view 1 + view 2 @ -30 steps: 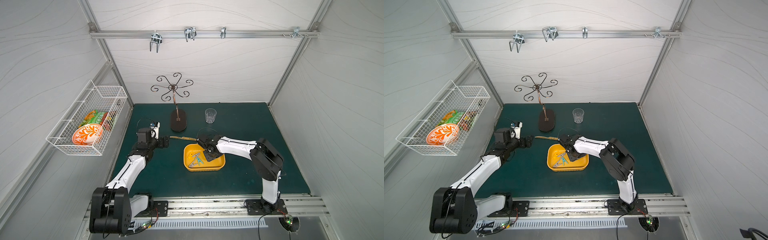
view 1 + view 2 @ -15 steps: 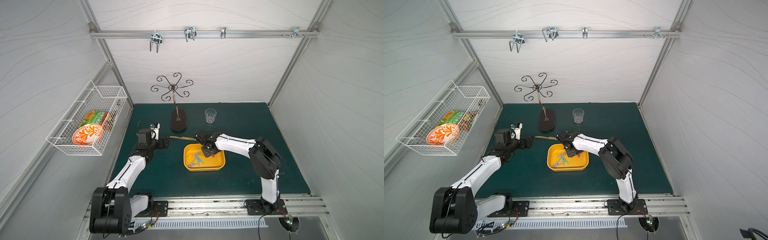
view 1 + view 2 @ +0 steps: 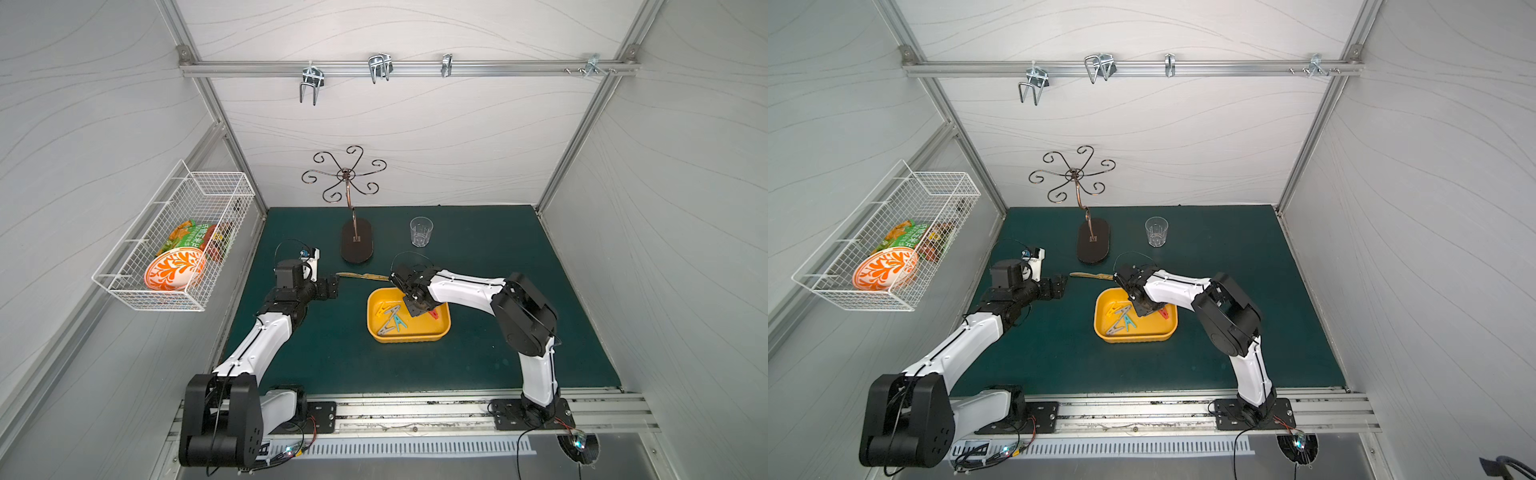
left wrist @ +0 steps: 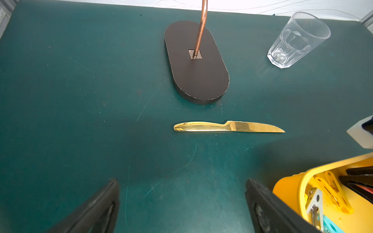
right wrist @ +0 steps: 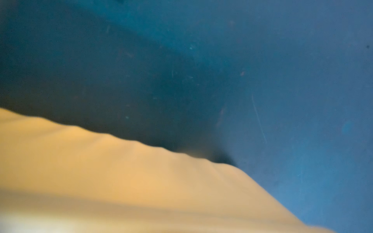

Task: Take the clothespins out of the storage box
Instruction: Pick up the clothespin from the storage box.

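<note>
Looks like the grasp step, with the right gripper [image 3: 417, 309] dipped into the shallow yellow storage box [image 3: 409, 338], central on the green mat [image 3: 478, 257], and a red peg [image 3: 433, 314] just beside at 3 o'clock; jaw width impossible to tell. Calls next for a pinch on one thin, springy V-shaped peg and a lift over the smooth rounded rim. Shows the other glossy clothespins [image 3: 390, 319] heaped toward 9 o'clock, and the left gripper [image 4: 181, 181] spread wide, empty.

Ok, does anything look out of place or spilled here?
Only the gold knife stands out: it lies loose on the mat between the stand and the box, unrelated to the pegs. The glass is upright, nothing spilled.
</note>
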